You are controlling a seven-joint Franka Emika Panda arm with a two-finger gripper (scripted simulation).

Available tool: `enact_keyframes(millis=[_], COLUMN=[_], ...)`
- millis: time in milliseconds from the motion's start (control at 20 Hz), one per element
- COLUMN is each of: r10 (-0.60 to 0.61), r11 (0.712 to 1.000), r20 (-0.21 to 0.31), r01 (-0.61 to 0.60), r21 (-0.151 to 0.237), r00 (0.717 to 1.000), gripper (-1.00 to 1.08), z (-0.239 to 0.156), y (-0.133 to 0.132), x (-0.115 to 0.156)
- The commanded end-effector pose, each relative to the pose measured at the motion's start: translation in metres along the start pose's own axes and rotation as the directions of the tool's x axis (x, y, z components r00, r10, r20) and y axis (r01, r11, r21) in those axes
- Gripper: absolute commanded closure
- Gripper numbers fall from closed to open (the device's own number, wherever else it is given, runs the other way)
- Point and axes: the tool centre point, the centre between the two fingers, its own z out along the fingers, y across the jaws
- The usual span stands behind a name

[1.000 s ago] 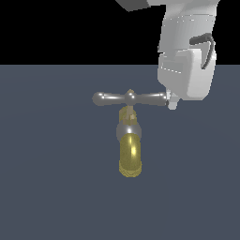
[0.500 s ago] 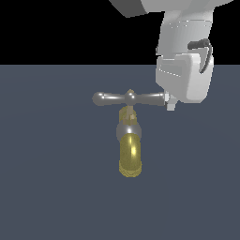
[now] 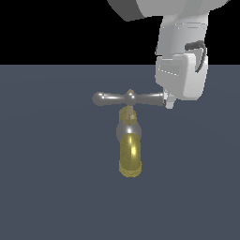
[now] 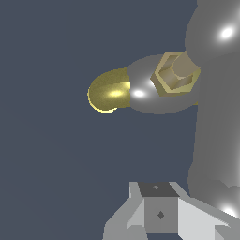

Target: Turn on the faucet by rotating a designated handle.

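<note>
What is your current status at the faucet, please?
Gripper at the handle's end on the exterior view's right; jaws' state unclear. Faucet spout pointing down. Nothing in the way.

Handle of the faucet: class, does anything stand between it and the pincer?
Nothing visible does. The pincer is already at the handle's end on the exterior view's right, with only bare floor around the faucet.

Faucet point(image 3: 130, 157) – shiny yellow-brass spout, silver-grey collar; handle point(image 3: 129, 99) – glossy silver-grey; end effector point(image 3: 169, 101) – white; floor point(image 3: 47, 187) slate blue-grey.
</note>
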Motion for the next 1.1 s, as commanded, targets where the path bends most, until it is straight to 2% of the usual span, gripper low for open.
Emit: enact_keyframes(millis=[0,1050], r10=[0.000,0.000], r11=[1.000,1.000], r20=[0.000,0.000], r01=[0.000,0.000], r21=[0.000,0.000], r00=[1.000,1.000], gripper=[1.08,1.08], z=[0.000,0.000], y=[0.006,0.060], x=[-0.001,-0.008])
